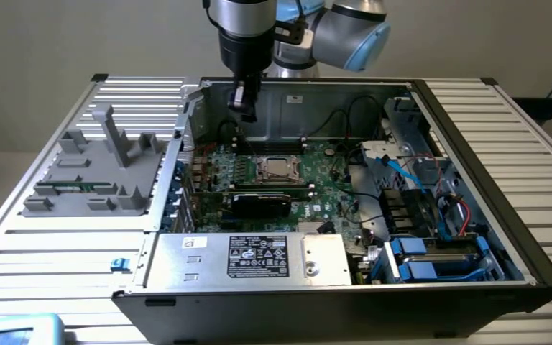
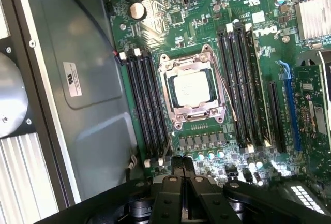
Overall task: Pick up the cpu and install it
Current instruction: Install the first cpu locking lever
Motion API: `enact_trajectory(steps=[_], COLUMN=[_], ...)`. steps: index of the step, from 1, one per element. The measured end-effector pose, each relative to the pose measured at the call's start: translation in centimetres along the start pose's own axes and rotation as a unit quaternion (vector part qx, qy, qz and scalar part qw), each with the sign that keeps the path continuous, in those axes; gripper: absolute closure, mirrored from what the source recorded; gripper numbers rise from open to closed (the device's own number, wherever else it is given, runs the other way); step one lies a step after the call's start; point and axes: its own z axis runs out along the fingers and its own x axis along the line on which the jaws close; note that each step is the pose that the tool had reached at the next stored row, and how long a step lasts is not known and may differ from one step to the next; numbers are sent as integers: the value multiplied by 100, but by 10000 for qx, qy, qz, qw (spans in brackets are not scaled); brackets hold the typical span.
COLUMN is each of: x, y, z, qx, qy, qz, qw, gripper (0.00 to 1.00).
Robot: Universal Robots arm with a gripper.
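- Gripper (image 2: 183,178): its 2 black fingers are clenched against each other with nothing between them. In the exterior view it hangs from the arm over the rear part of the open computer case (image 1: 305,115), above the motherboard (image 2: 170,27) and touching nothing.
- Task's thing: the cpu (image 2: 192,88) lies flat in the motherboard socket (image 2: 187,114), silvery top up. The socket's metal frame sits around its edges. Whether the retaining levers are locked down I cannot tell.
- Surroundings: 2 banks of empty memory slots (image 2: 147,105) run along either side of the socket. In the exterior view a silver power supply (image 1: 247,257) with a white label fills the near end of the case. A grey moulded fixture (image 1: 94,176) rests on the slatted table (image 1: 506,122) at the exterior view's left of the case.
- Handling, as a judgement: the cpu looks light, thin and stiff, with a smooth metal lid that would likely slip under a loose pinch. Its underside and the socket contacts are probably the fragile parts, so tilting or sliding it in the socket risks damage.
- Where to hold, as a judgement: by 2 opposite edges of the square, kept level, never by the underside. With the frame around it, little edge appears free for fingers.
- State of the work: judged from how it lies, the cpu appears placed in its seat.
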Motion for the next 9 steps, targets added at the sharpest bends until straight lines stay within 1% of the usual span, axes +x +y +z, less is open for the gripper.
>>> enact_trajectory(steps=[4,7,9], x=[0,-1,-1], y=[0,0,0], z=[2,4,6], qx=[-54,-96,-125], qy=[19,33,44], qz=[327,578,752], qw=[9995,9983,9971], gripper=[89,89,89])
